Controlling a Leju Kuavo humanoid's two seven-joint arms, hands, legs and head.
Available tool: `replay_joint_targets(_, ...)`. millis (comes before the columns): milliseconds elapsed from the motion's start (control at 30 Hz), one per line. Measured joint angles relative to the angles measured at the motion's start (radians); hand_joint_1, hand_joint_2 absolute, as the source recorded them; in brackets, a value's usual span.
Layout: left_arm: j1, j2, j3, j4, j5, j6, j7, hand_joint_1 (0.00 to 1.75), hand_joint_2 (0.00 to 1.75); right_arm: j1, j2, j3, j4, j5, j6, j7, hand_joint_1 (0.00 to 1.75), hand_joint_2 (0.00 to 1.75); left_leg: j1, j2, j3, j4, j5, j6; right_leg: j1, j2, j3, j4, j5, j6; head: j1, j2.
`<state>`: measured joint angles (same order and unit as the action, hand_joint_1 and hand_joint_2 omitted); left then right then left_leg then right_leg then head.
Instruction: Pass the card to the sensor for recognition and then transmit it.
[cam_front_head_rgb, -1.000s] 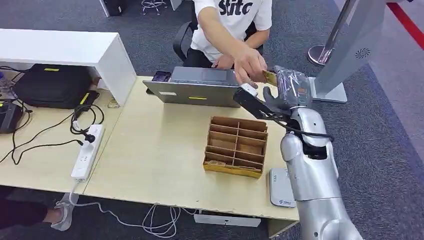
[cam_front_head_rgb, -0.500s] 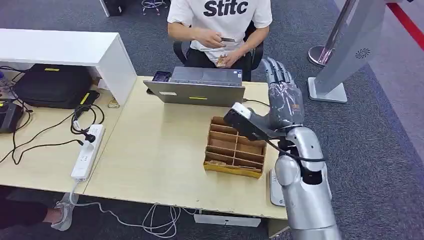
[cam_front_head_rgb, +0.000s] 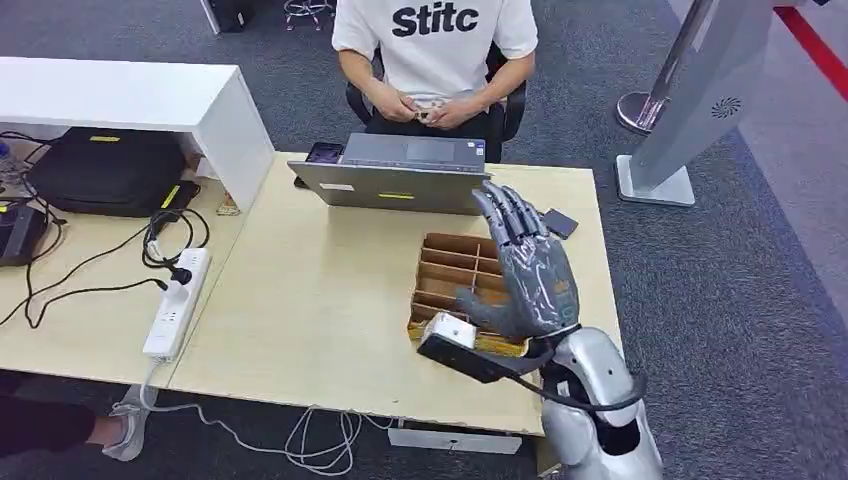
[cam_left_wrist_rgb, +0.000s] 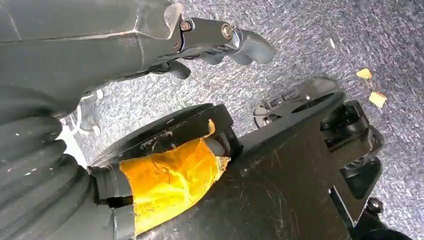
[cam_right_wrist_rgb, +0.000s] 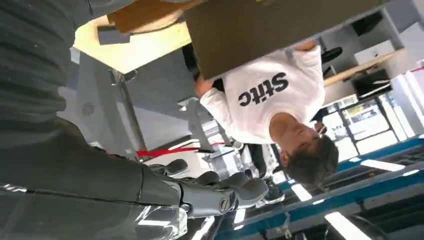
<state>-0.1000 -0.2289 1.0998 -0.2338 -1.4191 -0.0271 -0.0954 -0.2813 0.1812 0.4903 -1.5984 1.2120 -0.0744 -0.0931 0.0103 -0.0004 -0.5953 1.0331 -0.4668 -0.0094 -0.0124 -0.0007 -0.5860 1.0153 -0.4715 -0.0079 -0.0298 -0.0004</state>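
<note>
Right hand (cam_front_head_rgb: 525, 270) hides part of the divided box (cam_front_head_rgb: 452, 280).

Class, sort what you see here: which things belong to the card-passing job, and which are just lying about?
Job in hand:
right hand, holding nothing
divided box
person's hands, holding something small, perhaps the card

Lying about:
laptop
power strip
black bag
phone

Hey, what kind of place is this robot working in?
Most likely an office or reception desk: a wooden desk with a laptop and power strip, grey carpet, and a seated person facing the robot.
</note>
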Motion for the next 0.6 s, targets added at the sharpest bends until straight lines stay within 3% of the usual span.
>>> replay_joint_targets(267, 0.001, 0.002, 0.018, 0.0, 0.016, 0.009, -0.002, 0.0, 1.75, 0.084, -0.064, 0.077, -0.017, -0.005, -0.019, 0.008, 0.0, 1.75, 0.0, 0.0, 0.0, 0.0, 0.0, 0.0, 0.0, 0.0, 0.0, 0.0, 0.0, 0.0, 0.0, 0.0)
replay_joint_targets(600, 0.001, 0.001, 0.032, 0.0, 0.02, 0.016, -0.002, 0.0, 1.75, 0.143, -0.086, 0.081, 0.044, -0.108, -0.014, -0.031, 0.0, 1.75, 0.0, 0.0, 0.0, 0.0, 0.0, 0.0, 0.0, 0.0, 0.0, 0.0, 0.0, 0.0, 0.0, 0.0)
